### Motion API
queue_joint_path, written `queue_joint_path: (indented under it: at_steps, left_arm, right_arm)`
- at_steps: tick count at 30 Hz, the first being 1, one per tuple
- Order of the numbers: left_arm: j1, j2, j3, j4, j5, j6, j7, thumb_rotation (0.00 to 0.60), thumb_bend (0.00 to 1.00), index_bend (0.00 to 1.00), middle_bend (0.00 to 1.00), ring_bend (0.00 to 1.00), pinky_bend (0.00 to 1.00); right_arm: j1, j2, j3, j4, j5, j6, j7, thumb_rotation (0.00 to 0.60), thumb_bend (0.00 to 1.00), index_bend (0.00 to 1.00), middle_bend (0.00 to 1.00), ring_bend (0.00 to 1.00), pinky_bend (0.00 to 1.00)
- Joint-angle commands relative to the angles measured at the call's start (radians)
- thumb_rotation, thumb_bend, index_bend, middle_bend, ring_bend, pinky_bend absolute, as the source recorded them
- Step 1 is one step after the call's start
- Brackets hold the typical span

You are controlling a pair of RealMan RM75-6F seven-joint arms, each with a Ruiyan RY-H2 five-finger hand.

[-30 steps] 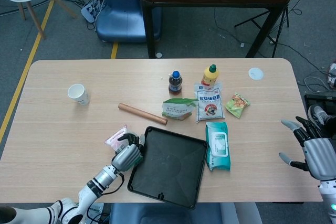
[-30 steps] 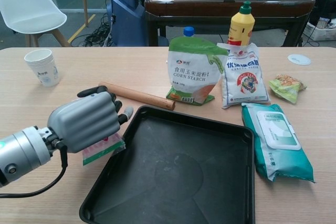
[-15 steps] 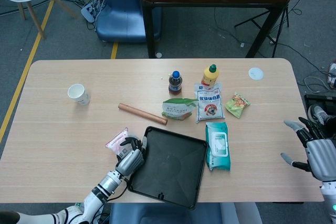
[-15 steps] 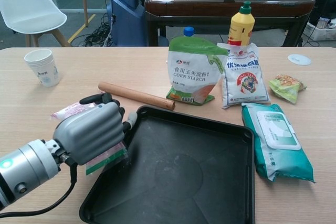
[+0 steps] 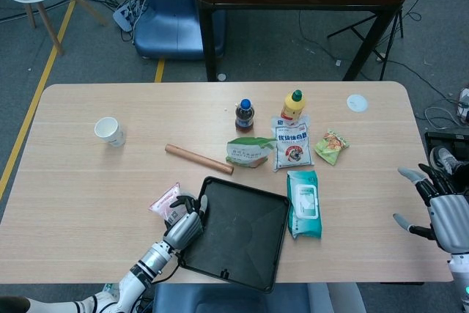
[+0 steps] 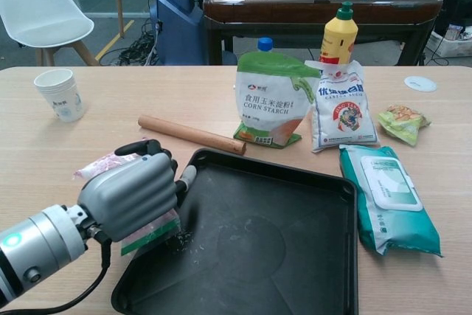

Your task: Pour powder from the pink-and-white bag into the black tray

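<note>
My left hand [image 6: 133, 191] grips the pink-and-white bag [image 6: 110, 165] and tilts it over the left edge of the black tray [image 6: 295, 263]. The bag's green-striped lower end [image 6: 151, 231] hangs just inside the tray's left wall, and small specks of powder [image 6: 184, 237] lie on the tray floor below it. In the head view the same left hand [image 5: 183, 230] sits at the tray's [image 5: 242, 236] left rim with the bag's pink end [image 5: 164, 200] sticking out behind it. My right hand [image 5: 440, 210] hovers off the table's right edge with its fingers spread, holding nothing.
Behind the tray lie a wooden rolling pin [image 6: 192, 134], a corn starch bag [image 6: 271, 101], a white flour bag [image 6: 343, 108] and a yellow bottle [image 6: 338, 33]. A teal wet-wipes pack [image 6: 387, 197] lies right of the tray. A paper cup [image 6: 60, 94] stands far left.
My left hand has carried the bag rightward and tipped it over the tray's left edge. Specks of powder now lie on the tray floor. The right hand has barely moved.
</note>
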Motion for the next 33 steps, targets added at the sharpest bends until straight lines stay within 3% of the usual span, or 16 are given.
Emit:
queue_joint_path:
  at_steps: [1,7,16,25,33]
  left_arm:
    - [-0.012,0.019,-0.013,-0.032,-0.01,-0.009,-0.062,0.6,0.27,0.13,0.44,0.49,0.68]
    - [-0.053,0.063,-0.034,-0.062,0.021,-0.028,-0.292,0.6,0.27,0.14,0.44,0.49,0.68]
    - [-0.085,0.094,-0.082,-0.009,0.063,0.026,-0.728,0.6,0.27,0.16,0.44,0.48,0.67]
    - [-0.077,0.134,-0.184,-0.069,-0.125,-0.02,-1.05,0.6,0.27,0.17,0.44,0.48,0.67]
    - [-0.08,0.146,-0.219,-0.036,-0.158,-0.023,-1.343,0.6,0.27,0.19,0.44,0.47,0.67]
  right_arm:
    - [0.0,0.0,0.001,0.0,0.001,0.0,0.0,0.6,0.16,0.18,0.25,0.1,0.12]
    - [0.0,0.001,0.003,-0.005,0.001,0.002,-0.005,0.6,0.16,0.18,0.25,0.1,0.12]
    - [-0.001,0.003,0.005,-0.011,0.007,0.0,-0.011,0.6,0.16,0.18,0.25,0.1,0.12]
    - [0.005,0.003,0.008,-0.021,0.012,-0.011,-0.025,0.6,0.16,0.18,0.25,0.1,0.12]
    - [0.011,0.003,0.011,-0.032,0.018,-0.023,-0.04,0.6,0.16,0.18,0.25,0.1,0.12]
